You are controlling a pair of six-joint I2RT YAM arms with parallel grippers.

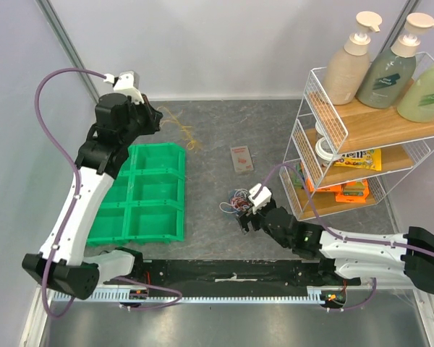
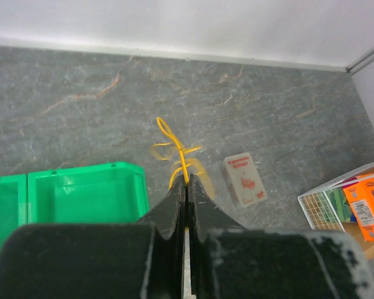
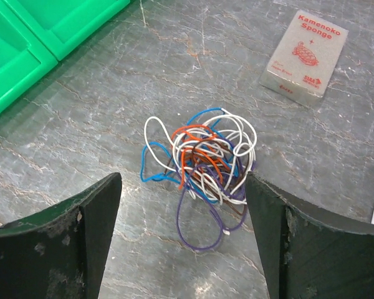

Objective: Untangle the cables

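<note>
One cable, the yellow cable (image 2: 181, 159), lies apart from the rest, far-left by the bin (image 1: 158, 204). L gripper (image 2: 187, 185) is pressed together w/ it pinched at the tips. Others sit in a tangle (image 3: 202, 156) mid-table, near the sponge box (image 3: 305, 56). R gripper (image 3: 182, 187) hangs over it, jaws spread, touching nothing. Step, I'd say: picking the next strand. The next pick needs a clean nip on one loose bit, e.g. the purple loop (image 3: 193, 240), not the whole knot. Can't tell which wires cross underneath.

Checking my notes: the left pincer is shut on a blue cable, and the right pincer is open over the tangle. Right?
No: the left pincer is shut on a yellow cable, not blue, per the left wrist view. The right pincer is open over the tangle.
</note>
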